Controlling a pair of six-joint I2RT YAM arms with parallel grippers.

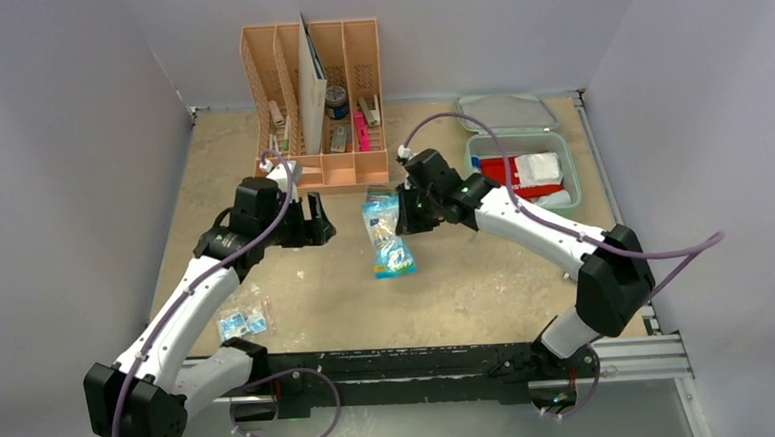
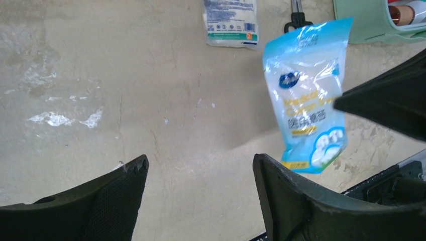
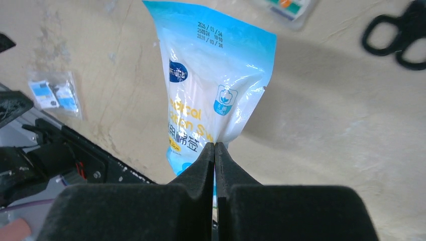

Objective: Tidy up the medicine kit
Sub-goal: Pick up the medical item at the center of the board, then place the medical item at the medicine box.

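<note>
The mint-green medicine kit point(image 1: 573, 174) lies open at the back right, its lid point(image 1: 506, 112) flat behind it, red and white items inside. Its corner shows in the left wrist view point(image 2: 366, 25). My right gripper point(image 1: 404, 216) point(image 3: 215, 145) is shut on the edge of a light-blue cotton swab bag point(image 1: 395, 258) point(image 3: 211, 80) point(image 2: 306, 100), which hangs above the table's middle. My left gripper point(image 1: 319, 222) point(image 2: 201, 165) is open and empty, just left of the bag.
A peach-orange slotted organizer point(image 1: 315, 102) stands at the back centre. A white printed packet point(image 2: 231, 22) and black scissors point(image 3: 402, 35) lie between it and the bag. A small clear packet point(image 1: 244, 321) point(image 3: 52, 93) lies near the left arm.
</note>
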